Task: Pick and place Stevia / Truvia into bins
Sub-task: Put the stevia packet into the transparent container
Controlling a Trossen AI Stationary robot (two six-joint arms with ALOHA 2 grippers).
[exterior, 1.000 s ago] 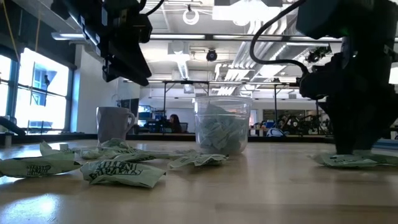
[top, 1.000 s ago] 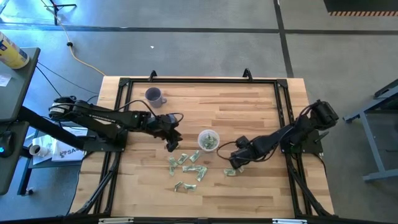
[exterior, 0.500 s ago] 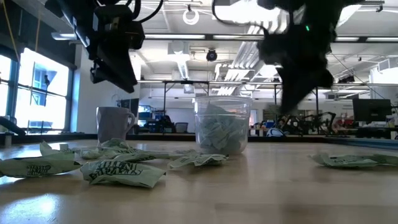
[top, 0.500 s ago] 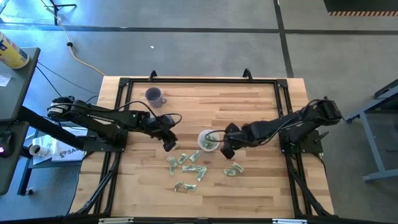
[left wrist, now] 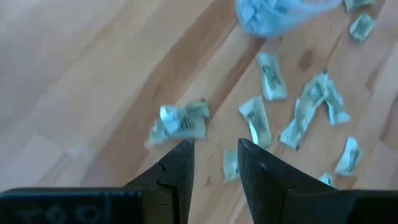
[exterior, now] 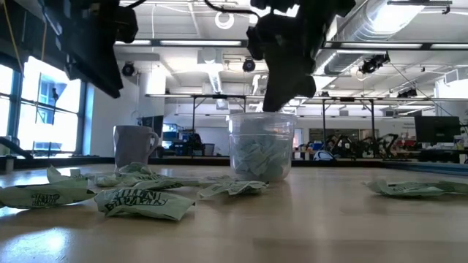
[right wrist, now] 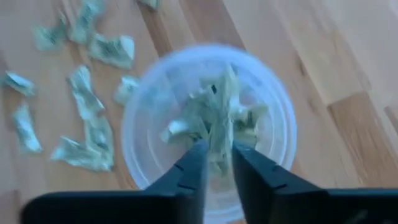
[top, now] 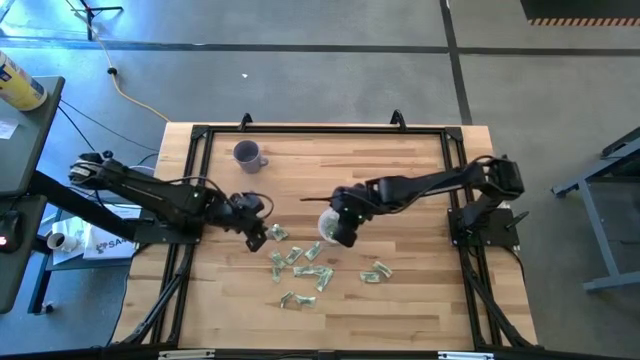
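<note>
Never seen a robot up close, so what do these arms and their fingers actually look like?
Both are slim, dark, jointed arms with black cables looping along them. Each ends in two flat, dark fingers: the left gripper and the right gripper. No markings are legible.

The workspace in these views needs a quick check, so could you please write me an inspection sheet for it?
Surface: wooden table in a black frame.
Job's things: clear cup near the table's middle, partly filled with sachets; more sachets loose in front of it, two apart.
Clutter: purple mug near the far left corner.
Grippers: right gripper above the cup, fingers narrowly apart around a sachet over the cup's mouth; left gripper open, empty, above the left edge of the loose sachets.
Cables: light cable on the floor at far left.
Surroundings: grey floor; open hall behind the table in the low view.
</note>
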